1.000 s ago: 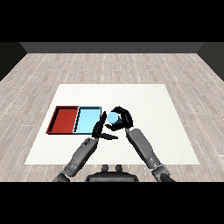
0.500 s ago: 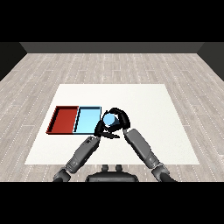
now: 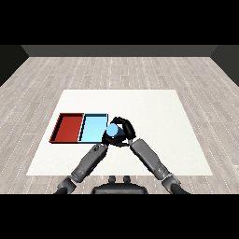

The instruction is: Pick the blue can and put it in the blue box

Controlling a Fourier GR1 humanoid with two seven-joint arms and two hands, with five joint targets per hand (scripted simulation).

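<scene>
The blue can (image 3: pixel 114 130) is grasped by the right hand (image 3: pixel 123 132), whose black fingers are curled round it from the right and from above, so that only the can's pale blue top and upper side are shown. The can is held at the right-hand edge of the blue tray (image 3: pixel 92 128), just beside or slightly over its right rim; whether it is raised above the table or touching it cannot be told. The left hand (image 3: pixel 108 140) is seen just below and to the left of the can, largely hidden behind the right hand and the can, and whether its fingers are open or closed cannot be told. Both grey forearms are brought in from the lower corners and meet near the can, so the space close to the robot is crowded. The blue tray's floor is shown bare, bounded by a dark rim, and its left wall is set against the red tray (image 3: pixel 68 128), which lies directly beside it. The trays are placed toward the left part of the white table (image 3: pixel 154 112). Wide open table surface is left to the right of the hands and beyond the trays, up to the far edge, with a narrower strip left of the red tray.
</scene>
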